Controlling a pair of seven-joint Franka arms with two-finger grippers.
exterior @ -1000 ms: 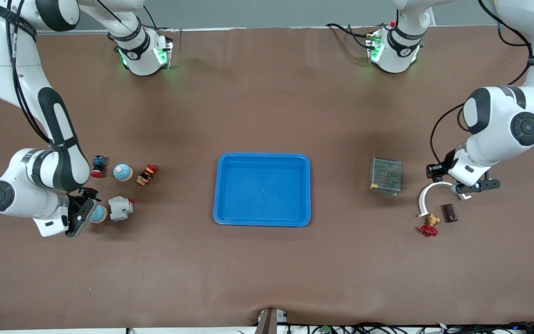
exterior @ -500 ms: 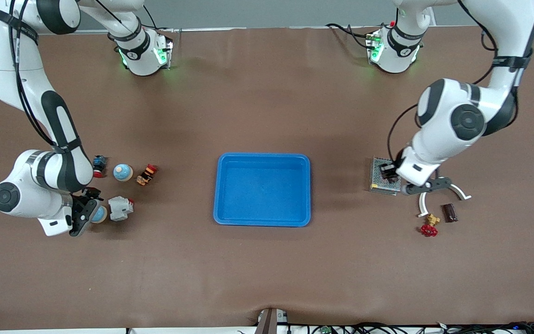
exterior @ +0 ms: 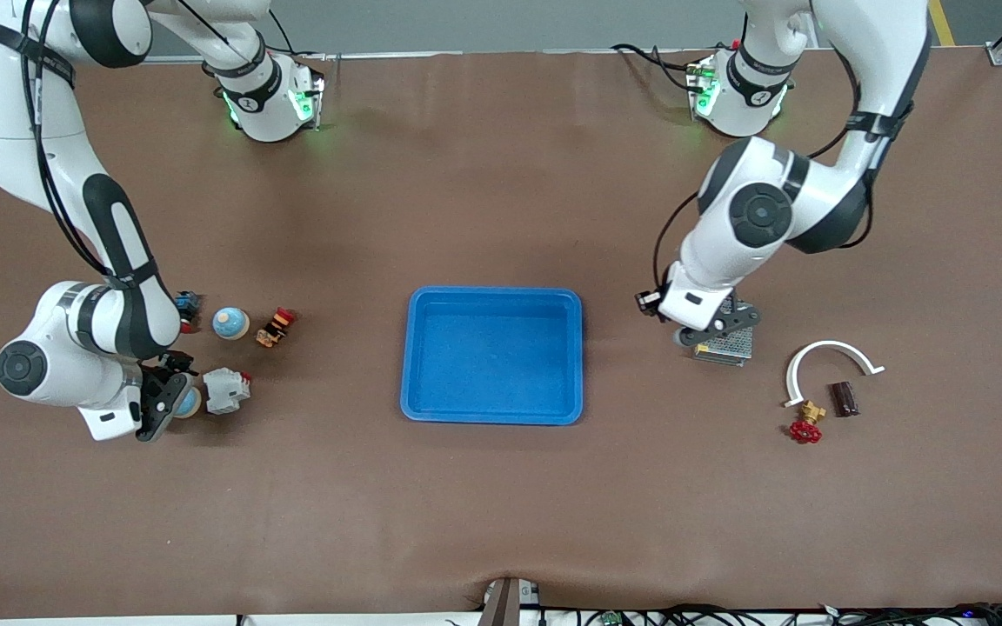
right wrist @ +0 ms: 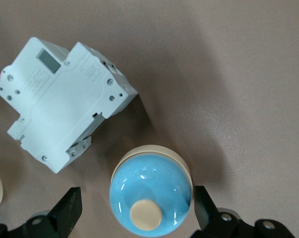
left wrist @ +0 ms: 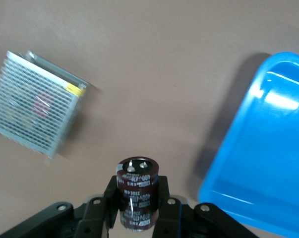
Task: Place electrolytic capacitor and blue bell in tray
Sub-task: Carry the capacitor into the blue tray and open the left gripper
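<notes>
My left gripper [exterior: 717,324] is shut on a dark brown electrolytic capacitor [left wrist: 137,184] and holds it above the table, over the gap between a mesh box [exterior: 731,343] and the tray. The bright-blue tray [exterior: 492,294] lies mid-table, and its corner shows in the left wrist view [left wrist: 268,148]. My right gripper [exterior: 167,402] is low and open around a blue bell [exterior: 189,402] at the right arm's end of the table. The bell [right wrist: 151,196] sits between the fingers [right wrist: 70,208], with a gap on each side. A second blue bell [exterior: 230,323] stands farther from the front camera.
A white circuit breaker [exterior: 227,389] lies beside the bell in the gripper. A red-orange part [exterior: 276,327] and a blue-red button [exterior: 185,306] are near the second bell. A white curved piece [exterior: 827,352], a red valve [exterior: 805,428] and a dark brown part [exterior: 844,398] lie near the mesh box.
My left arm has swung from beside the white curved piece toward the tray and is now over the gap beside the mesh box. My right gripper has shifted slightly at the bell.
</notes>
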